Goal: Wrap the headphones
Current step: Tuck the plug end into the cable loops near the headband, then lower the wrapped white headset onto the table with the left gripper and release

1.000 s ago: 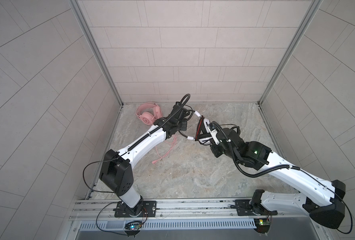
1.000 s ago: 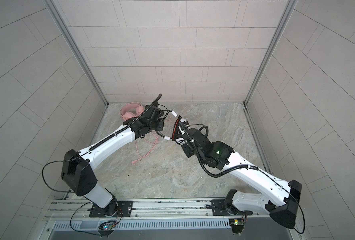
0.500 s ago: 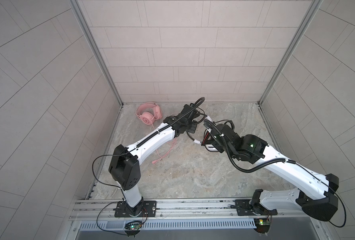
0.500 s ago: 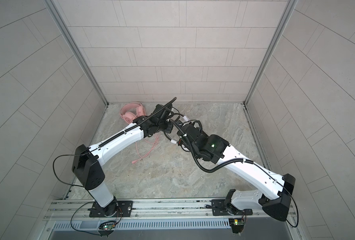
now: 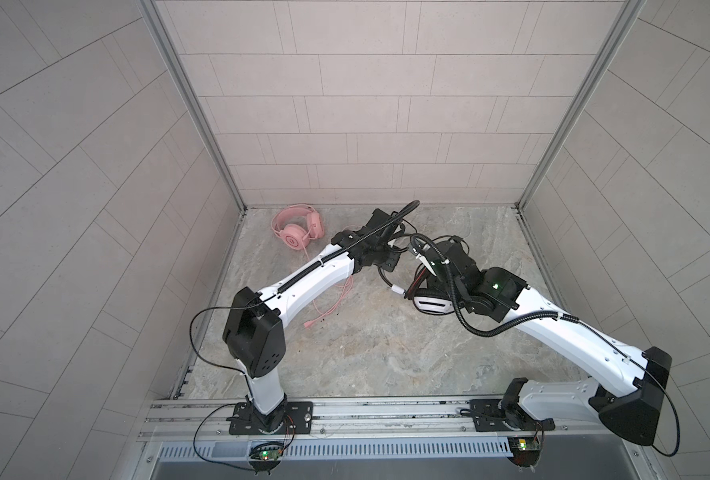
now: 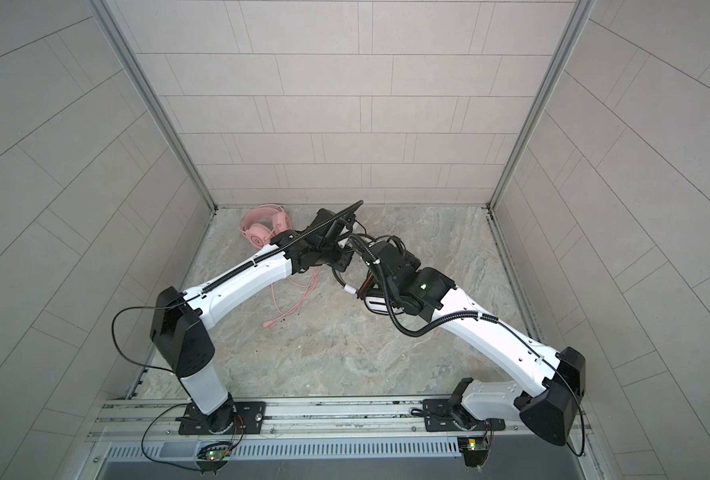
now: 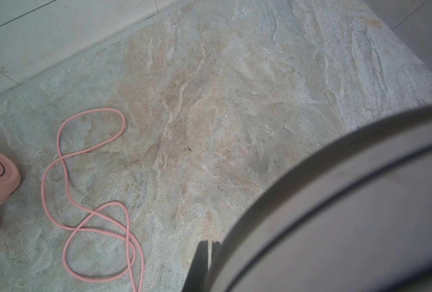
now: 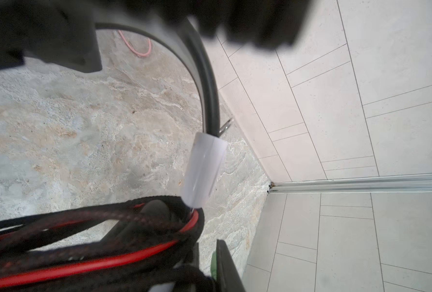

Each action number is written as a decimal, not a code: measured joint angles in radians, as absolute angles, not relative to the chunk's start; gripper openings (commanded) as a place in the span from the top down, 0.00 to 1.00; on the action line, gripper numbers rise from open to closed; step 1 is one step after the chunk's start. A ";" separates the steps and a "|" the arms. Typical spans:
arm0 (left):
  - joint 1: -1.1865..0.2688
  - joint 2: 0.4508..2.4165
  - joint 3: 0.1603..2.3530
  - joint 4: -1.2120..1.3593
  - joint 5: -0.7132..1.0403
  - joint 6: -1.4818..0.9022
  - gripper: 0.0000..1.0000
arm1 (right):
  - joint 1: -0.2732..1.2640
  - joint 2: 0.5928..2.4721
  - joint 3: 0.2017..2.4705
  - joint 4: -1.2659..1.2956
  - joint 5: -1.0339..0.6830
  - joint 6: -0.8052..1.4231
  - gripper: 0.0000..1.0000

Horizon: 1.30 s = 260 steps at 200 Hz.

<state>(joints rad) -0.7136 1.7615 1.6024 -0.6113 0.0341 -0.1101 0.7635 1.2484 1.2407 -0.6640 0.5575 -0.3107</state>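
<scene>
The pink headphones (image 5: 297, 228) lie at the back left, and their pink cable (image 7: 66, 177) trails in loops over the floor. The white-and-black headphones (image 5: 430, 305) sit under my right wrist, with a white headband sleeve sticking out to the left. In the right wrist view the thin black headband (image 8: 208, 83) arcs up past a white sleeve (image 8: 205, 166). My right gripper (image 8: 207, 250) is closed to a narrow gap on the black-and-red cable (image 8: 96, 265). My left gripper (image 7: 211, 244) is shut beside a blurred grey band (image 7: 336, 202); I cannot tell whether it holds anything.
The stone floor (image 5: 366, 345) is boxed in by tiled walls on three sides. The back wall (image 5: 366, 178) is close behind both wrists. The two arms nearly meet at the back middle. The pink plug (image 5: 308, 325) lies under the left forearm.
Both arms swung slightly toward each other. The white-and-black headphones went from hanging between the grippers to low under my right wrist. The right jaws eased slightly apart.
</scene>
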 measured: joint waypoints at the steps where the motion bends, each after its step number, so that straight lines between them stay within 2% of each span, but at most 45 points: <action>1: -0.714 1.761 1.602 -0.611 0.035 -0.109 1.00 | 0.762 1.248 1.241 -0.664 0.555 -0.309 0.83; 46: -0.707 1.726 1.554 -0.570 0.071 -0.084 1.00 | 0.739 1.229 1.240 -0.661 0.490 -0.274 0.72; 80: -0.694 1.704 1.527 -0.556 0.095 -0.076 1.00 | 0.712 1.217 1.243 -0.670 0.434 -0.231 0.52; 99: -0.675 1.703 1.525 -0.562 0.138 -0.069 1.00 | 0.680 1.206 1.246 -0.670 0.424 -0.200 0.46; 146: -0.603 1.704 1.520 -0.576 0.246 -0.099 1.00 | 0.615 1.169 1.255 -0.681 0.348 -0.130 0.43; 206: -0.550 1.718 1.523 -0.591 0.250 -0.142 1.00 | 0.566 1.159 1.247 -0.676 0.279 -0.054 0.43; 260: -0.550 1.830 1.573 -0.649 0.242 -0.188 1.00 | 0.416 1.154 1.068 -0.618 0.209 0.108 0.44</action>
<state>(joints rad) -0.5499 1.8301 1.5734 -0.6491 0.2417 -0.1879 0.4156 1.1538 1.0676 -0.6182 0.2092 0.1078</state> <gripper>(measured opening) 0.079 0.566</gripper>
